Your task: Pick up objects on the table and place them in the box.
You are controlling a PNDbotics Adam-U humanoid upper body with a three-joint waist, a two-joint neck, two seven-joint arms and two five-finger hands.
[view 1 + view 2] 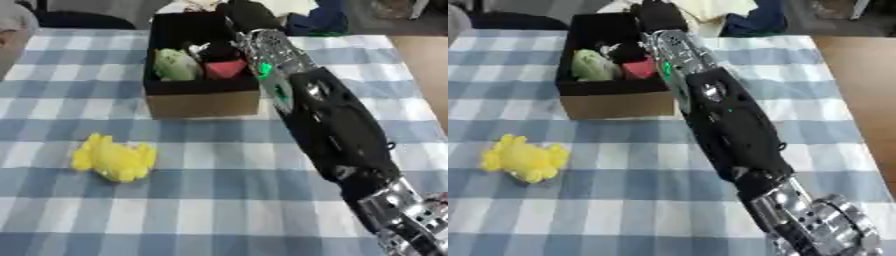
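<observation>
Here, the blue-and-white checked tablecloth (219,210) is lying under the open brown cardboard box with a black inside (203,102). The robot's black and silver right arm (332,125) is reaching over the box's right wall, and its right hand (249,15) is hanging above the box, its fingers impossible to make out. Well in front of the box, to its left, the soft yellow toy (114,159) is lying on the cloth. Inside the box, a pale green lump (178,65) is sitting beside a red block (226,68).
</observation>
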